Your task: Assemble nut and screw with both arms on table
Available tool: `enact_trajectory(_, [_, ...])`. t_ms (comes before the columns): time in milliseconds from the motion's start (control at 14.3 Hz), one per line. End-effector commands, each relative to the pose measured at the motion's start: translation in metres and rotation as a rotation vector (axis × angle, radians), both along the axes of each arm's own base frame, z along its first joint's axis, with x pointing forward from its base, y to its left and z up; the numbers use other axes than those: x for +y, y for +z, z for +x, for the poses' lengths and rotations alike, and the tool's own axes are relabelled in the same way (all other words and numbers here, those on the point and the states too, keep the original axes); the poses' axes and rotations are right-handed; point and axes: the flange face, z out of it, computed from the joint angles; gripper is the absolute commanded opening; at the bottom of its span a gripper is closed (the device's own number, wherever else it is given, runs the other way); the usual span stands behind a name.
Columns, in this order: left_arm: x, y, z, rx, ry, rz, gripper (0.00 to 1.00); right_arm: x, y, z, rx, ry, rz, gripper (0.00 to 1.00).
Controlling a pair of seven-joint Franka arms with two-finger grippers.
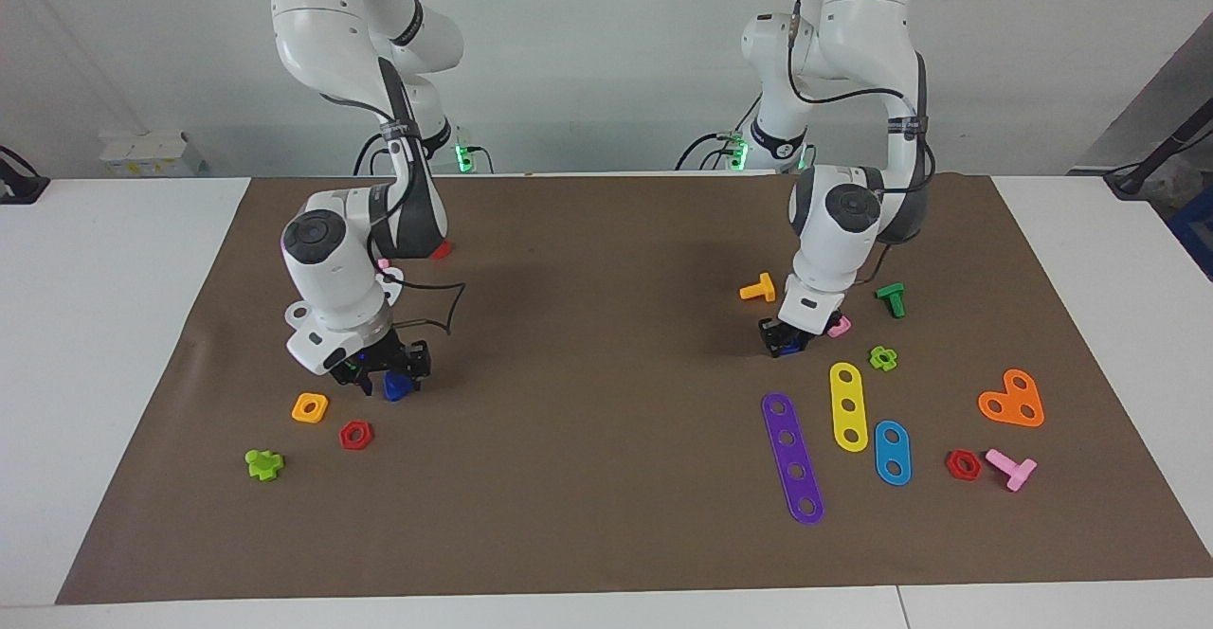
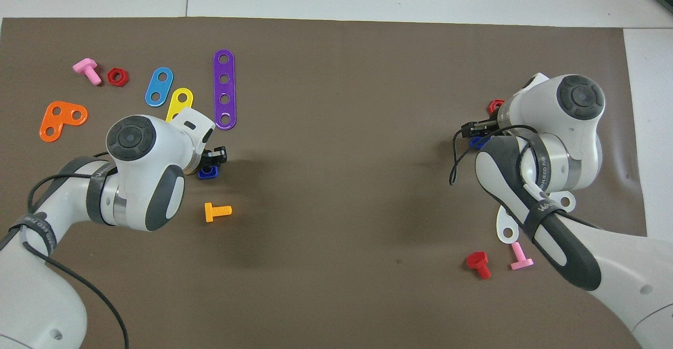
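The dark-blue nut (image 1: 787,350) (image 2: 207,172) lies on the brown mat (image 1: 606,373) at the left arm's end. My left gripper (image 1: 783,337) (image 2: 215,155) is down right at it, its tips touching or just over it. The dark-blue screw (image 1: 398,387) (image 2: 478,141) is at the right arm's end, low at mat level. My right gripper (image 1: 389,371) (image 2: 473,128) is tilted down onto it. I cannot tell whether either gripper grips its part.
By the nut: pink square nut (image 1: 839,328), orange bolt (image 1: 758,288), green bolt (image 1: 891,299), green nut (image 1: 883,358), yellow (image 1: 848,406), purple (image 1: 792,458) and blue (image 1: 892,452) strips. By the screw: orange square nut (image 1: 310,407), red hex nut (image 1: 356,435), red bolt (image 2: 478,264).
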Motion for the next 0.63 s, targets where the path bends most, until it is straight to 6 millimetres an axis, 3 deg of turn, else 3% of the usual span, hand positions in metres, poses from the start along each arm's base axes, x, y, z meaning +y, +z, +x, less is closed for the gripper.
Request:
enact_trajectory(0, [-0.003, -0.007, -0.012, 0.074, -0.021, 0.023, 0.05, -0.001, 0.000, -0.005, 0.003, -0.006, 0.013, 0.72])
enact_trajectory(70, [-0.004, -0.006, -0.013, 0.075, -0.023, 0.023, 0.00, -0.001, 0.001, -0.006, 0.003, -0.006, 0.013, 0.69])
enact_trajectory(210, [-0.004, -0.003, -0.008, 0.071, -0.022, 0.024, 0.00, -0.002, 0.001, -0.006, 0.008, -0.007, 0.013, 0.63])
enact_trajectory(559, [-0.016, 0.054, 0.039, 0.077, -0.015, 0.028, 0.00, -0.001, 0.005, -0.009, 0.027, -0.006, 0.011, 0.51])
